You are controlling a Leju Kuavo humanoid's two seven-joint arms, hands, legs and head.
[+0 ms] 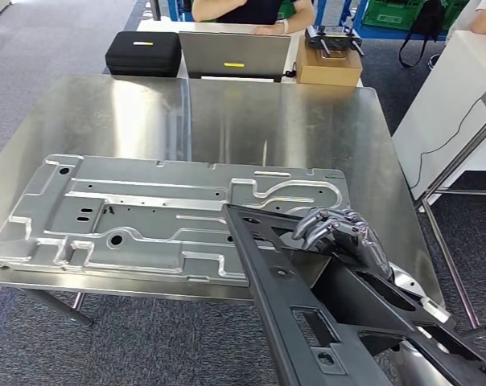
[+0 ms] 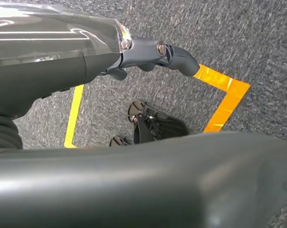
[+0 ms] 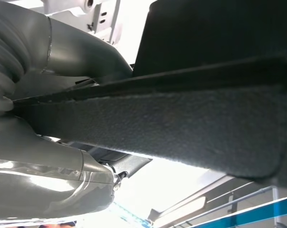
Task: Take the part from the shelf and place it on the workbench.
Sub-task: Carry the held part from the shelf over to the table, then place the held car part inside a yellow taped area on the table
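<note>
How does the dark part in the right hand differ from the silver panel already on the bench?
The black part is dark and matte; the stamped metal panel is bright silver. The part is gripped by the right hand, its corner overlapping the panel's edge; the panel lies flat on the workbench. Both have cut-outs.

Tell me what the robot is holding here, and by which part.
The right hand grips the dark part by its upper edge bar, over the workbench. The left hand holds nothing.
</note>
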